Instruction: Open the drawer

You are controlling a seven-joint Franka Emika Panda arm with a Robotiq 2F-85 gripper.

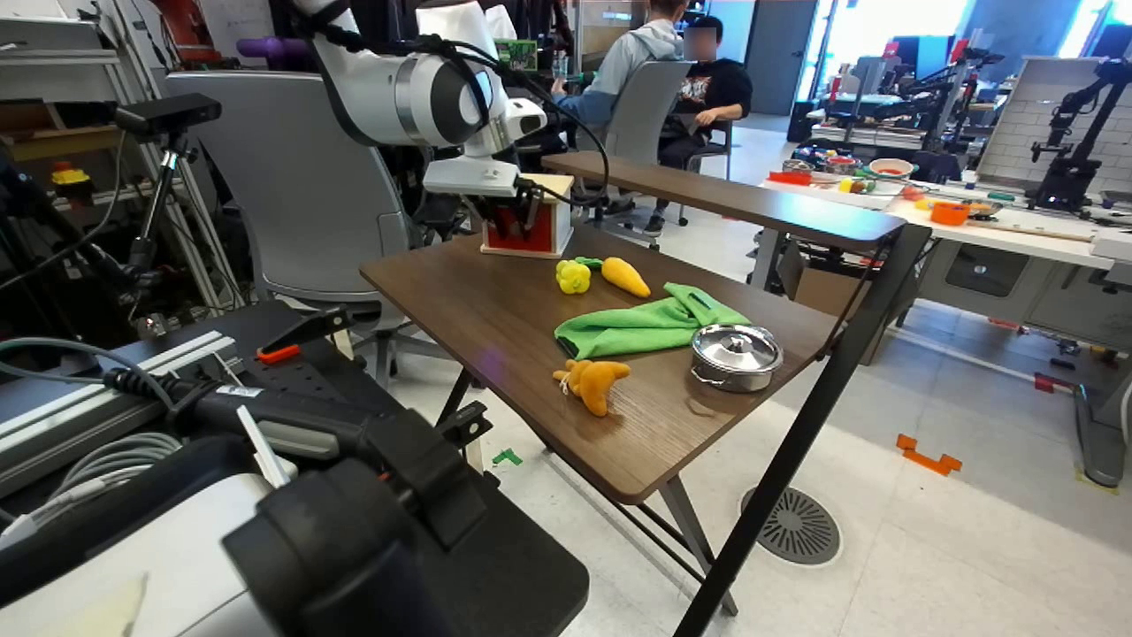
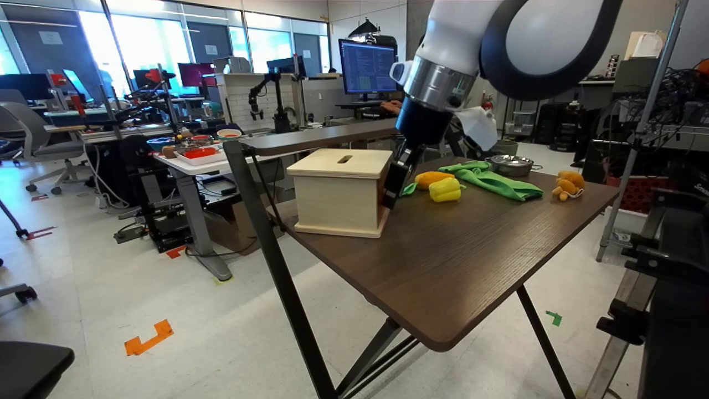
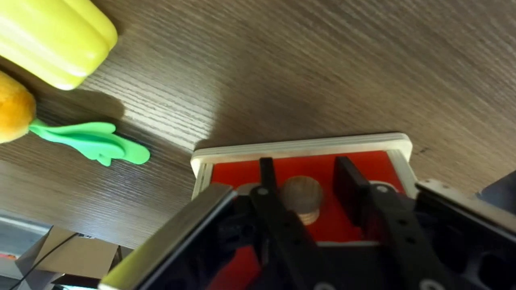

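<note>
The drawer is a light wooden box with a red front face (image 1: pixel 510 239) at the far end of the brown table. In an exterior view its plain wooden side (image 2: pixel 337 202) and slotted top show, and the front is mostly behind my gripper (image 2: pixel 392 194). In the wrist view the red front (image 3: pixel 304 164) sits inside its wooden frame and looks closed. A round wooden knob (image 3: pixel 301 195) sticks out of it. My gripper (image 3: pixel 303 161) is open, with one finger on each side of the knob. The left finger is closer to it; I cannot tell whether it touches.
A yellow pepper (image 1: pixel 573 277) and an orange carrot (image 1: pixel 625 277) with green leaves lie near the box. A green cloth (image 1: pixel 650 323), a lidded metal pot (image 1: pixel 736 356) and an orange plush toy (image 1: pixel 594 385) are farther along. A raised shelf (image 1: pixel 725 199) runs along one table side.
</note>
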